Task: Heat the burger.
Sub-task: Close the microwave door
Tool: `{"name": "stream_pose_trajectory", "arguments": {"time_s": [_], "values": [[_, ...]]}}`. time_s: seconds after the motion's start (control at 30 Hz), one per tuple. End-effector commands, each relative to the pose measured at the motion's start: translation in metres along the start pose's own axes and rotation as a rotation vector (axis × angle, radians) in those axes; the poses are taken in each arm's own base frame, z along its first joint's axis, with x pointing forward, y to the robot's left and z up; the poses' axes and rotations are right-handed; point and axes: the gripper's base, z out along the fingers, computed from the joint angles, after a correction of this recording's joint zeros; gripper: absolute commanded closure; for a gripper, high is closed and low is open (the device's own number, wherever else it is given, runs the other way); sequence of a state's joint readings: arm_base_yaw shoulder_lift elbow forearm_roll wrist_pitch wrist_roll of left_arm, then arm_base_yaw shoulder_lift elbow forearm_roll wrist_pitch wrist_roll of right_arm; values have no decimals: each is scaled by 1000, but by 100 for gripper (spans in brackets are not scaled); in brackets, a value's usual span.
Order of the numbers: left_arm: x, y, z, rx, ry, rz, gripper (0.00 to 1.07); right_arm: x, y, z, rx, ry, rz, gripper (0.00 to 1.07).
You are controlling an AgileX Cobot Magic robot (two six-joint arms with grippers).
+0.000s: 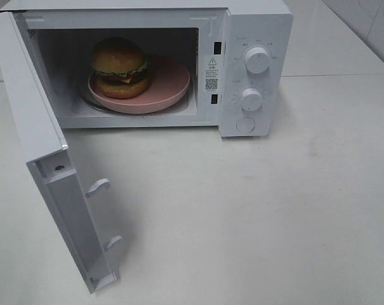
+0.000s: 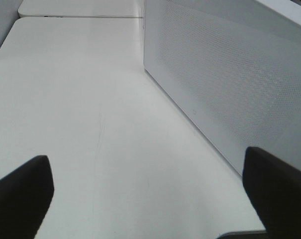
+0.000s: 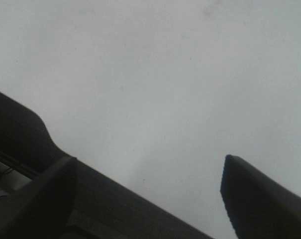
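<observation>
The burger (image 1: 120, 67) sits on a round pink plate (image 1: 169, 89) inside the white microwave (image 1: 255, 25). Its bun is golden brown, with green lettuce and a dark patty below. The microwave door (image 1: 33, 121) is swung wide open to the left. Neither arm shows in the exterior high view. In the left wrist view my left gripper (image 2: 148, 199) is open, its dark fingers (image 2: 21, 194) wide apart over the white table beside the door's perforated panel (image 2: 230, 74). In the right wrist view my right gripper (image 3: 140, 149) is open above bare table, holding nothing.
Two round knobs (image 1: 258, 60) (image 1: 250, 99) and a round button (image 1: 245, 124) are on the microwave's right-hand panel. The open door juts toward the table's front left. A white table (image 1: 274, 222) spreads in front of and right of the microwave.
</observation>
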State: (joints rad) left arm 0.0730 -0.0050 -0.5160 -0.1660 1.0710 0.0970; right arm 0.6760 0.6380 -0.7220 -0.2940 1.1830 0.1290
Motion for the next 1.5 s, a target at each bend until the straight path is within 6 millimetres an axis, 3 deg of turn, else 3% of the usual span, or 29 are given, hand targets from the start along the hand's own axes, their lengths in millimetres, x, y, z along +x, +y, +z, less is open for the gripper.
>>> {"name": "stream_pose_trajectory", "arguments": {"time_s": [0.03,0.53,0.8,1.27,1.5], "values": [[2,0,-2,0,-16,-4,9,10,0,4,6,24,24,31],[2,0,-2,0,-16,-4,9,50,-8,10,93,16,213,31],[2,0,-2,0,-16,-4,9,66,2,4,48,-133,306,31],[2,0,-2,0,-16,-4,9,97,14,-20,169,-422,466,31],[2,0,-2,0,-16,-4,9,102,19,-24,191,-495,492,31]]}}
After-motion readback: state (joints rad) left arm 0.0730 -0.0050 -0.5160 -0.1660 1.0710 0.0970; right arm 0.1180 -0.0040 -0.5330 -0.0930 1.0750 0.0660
